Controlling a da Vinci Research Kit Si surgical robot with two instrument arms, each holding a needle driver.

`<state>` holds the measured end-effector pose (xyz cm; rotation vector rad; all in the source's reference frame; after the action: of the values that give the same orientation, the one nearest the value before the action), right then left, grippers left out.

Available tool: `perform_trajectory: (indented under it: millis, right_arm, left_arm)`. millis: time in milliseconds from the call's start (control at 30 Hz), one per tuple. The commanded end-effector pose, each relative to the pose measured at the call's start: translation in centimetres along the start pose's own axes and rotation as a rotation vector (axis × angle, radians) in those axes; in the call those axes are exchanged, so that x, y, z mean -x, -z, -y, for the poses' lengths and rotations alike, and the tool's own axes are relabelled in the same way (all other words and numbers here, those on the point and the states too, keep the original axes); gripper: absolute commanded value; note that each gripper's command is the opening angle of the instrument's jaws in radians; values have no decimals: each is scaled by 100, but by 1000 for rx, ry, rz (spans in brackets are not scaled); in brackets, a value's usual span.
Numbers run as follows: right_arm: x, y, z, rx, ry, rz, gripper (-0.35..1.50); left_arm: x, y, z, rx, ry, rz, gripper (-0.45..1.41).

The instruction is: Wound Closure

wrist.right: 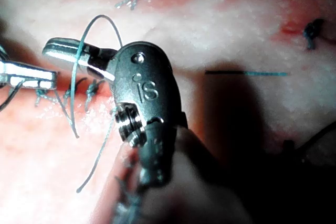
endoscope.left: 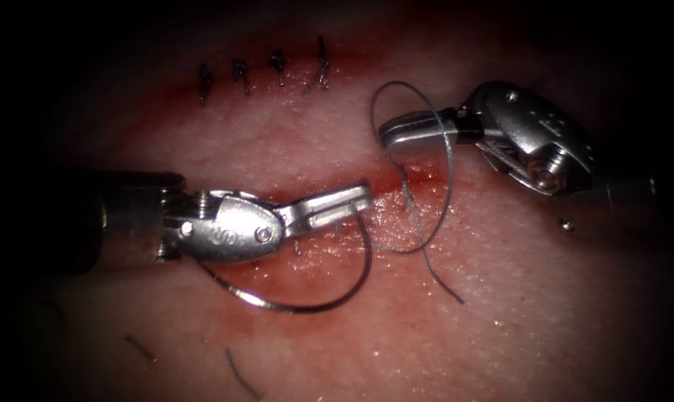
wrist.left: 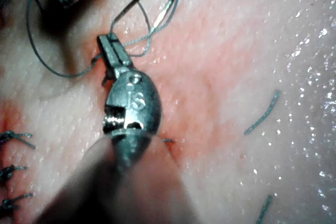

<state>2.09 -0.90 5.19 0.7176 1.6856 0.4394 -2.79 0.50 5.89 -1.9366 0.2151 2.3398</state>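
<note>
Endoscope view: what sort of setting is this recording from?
Most likely a bench suturing practice setup. Two needle drivers work over the tissue: the left tool holds the curved needle near one end, free of the tissue; the right tool has thread looped around it. Finished stitches sit above.

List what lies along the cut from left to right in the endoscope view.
Left tool, jaws shut on the needle at one end → thread looped over the cut → right tool, the loop draped around its jaws.
</note>
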Motion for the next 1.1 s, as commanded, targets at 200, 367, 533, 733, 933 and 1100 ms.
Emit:
perform_trajectory:
  millis: [200, 367, 533, 733, 933, 1100]
  right_arm:
    - [16, -9, 11, -176, 7, 172, -35]
    - [22, -11, 16, -276, 49, 338, -35]
    - [34, -14, 23, -335, 108, 505, 59]
    - [58, -17, 41, -403, 183, 611, 106]
    - [61, -21, 58, -457, 188, 608, 116]
    - [68, -26, 58, -451, 195, 620, 116]
  left_arm:
    - [6, -3, 17, 1, 19, -4, -45]
    - [-4, -1, 37, -25, 49, -22, -45]
    - [-12, -8, 49, -50, 31, -24, -45]
    - [-21, -6, 52, -71, 32, -39, -45]
    - [-24, -3, 51, -75, 31, -34, -45]
    - [-23, -4, 47, -75, 27, -32, -45]
